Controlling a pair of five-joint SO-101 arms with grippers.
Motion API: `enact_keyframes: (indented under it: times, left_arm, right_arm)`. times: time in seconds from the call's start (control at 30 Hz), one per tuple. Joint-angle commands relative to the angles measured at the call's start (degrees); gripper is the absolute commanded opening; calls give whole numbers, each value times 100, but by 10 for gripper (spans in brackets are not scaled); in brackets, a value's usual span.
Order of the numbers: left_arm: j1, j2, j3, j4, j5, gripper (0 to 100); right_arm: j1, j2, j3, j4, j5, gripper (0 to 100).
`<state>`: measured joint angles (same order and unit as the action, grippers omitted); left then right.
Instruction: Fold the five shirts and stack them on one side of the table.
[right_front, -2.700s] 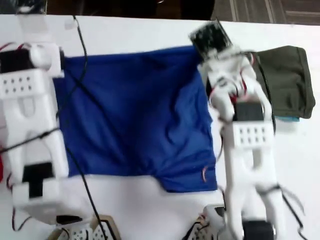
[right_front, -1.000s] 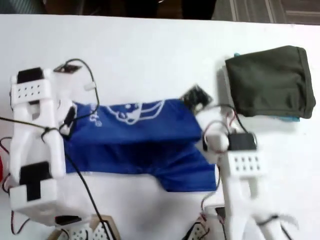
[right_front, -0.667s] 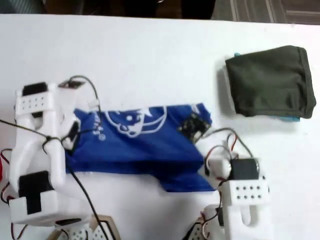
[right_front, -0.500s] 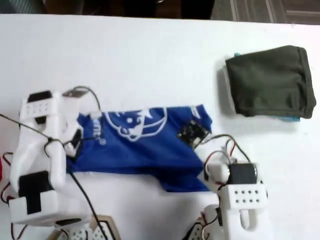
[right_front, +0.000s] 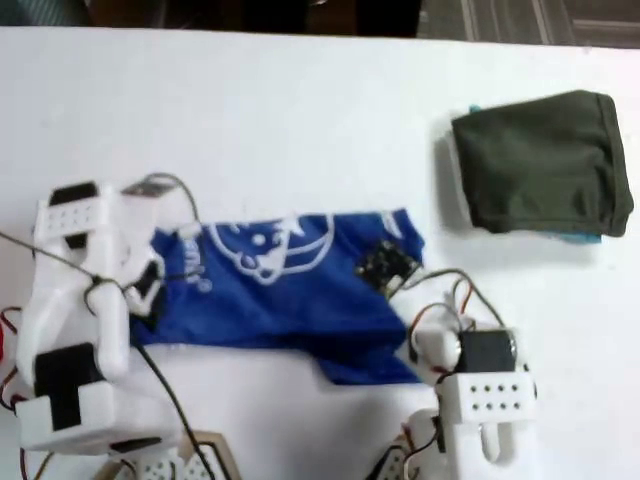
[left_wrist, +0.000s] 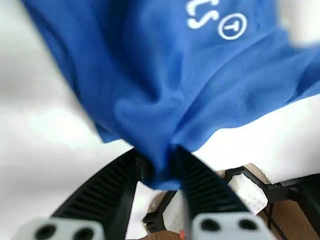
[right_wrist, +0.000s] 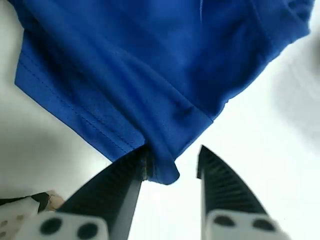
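A blue shirt (right_front: 290, 295) lies folded over across the near middle of the white table (right_front: 300, 120), its white print facing up. My left gripper (right_front: 150, 290) is at the shirt's left end and is shut on a bunched fold of the blue shirt (left_wrist: 165, 100); the left gripper (left_wrist: 159, 160) pinches it between both fingers. My right gripper (right_front: 390, 265) is at the shirt's right end. In the right wrist view the right gripper (right_wrist: 172, 152) stands open, with a hemmed corner of the blue shirt (right_wrist: 150, 90) resting against one finger. A folded dark green shirt (right_front: 540, 165) lies at the far right.
A teal edge (right_front: 580, 238) peeks from under the green shirt. Arm bases, cables and a wooden-edged board (right_front: 205, 458) crowd the near edge. The far half of the table left of the green shirt is bare white surface.
Both arms drew the blue shirt's far edge toward the near side, folding it over so the white print shows. Over the last half second almost nothing moved.
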<state>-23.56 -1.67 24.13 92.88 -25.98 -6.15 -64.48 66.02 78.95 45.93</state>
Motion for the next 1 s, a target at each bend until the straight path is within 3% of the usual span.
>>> enact_keyframes:
  times: [0.0,0.13,0.27,0.4,0.5,0.7,0.97]
  left_arm:
    - [-246,-255,-848,387,-53,197]
    - [-422,-220,-1956,721,0,171]
    - [-352,-185,-2519,686,369,14]
    - [299,185,-2563,571,703,28]
    - [774,818,-2598,185,1108,26]
    - [1037,1952,-2615,-818,1292,26]
    - [325,2611,-3011,-1336,1248,26]
  right_arm:
    - [57,-119,-387,13,-18,176]
    - [75,-119,-1160,4,-53,176]
    - [40,-57,-2013,-154,-642,156]
    - [40,-48,-2391,-646,-844,11]
    - [31,119,-2215,-1323,-870,26]
    - [-145,2097,-2215,-2325,-1222,19]
    - [-857,5349,-3736,-2484,-1925,19]
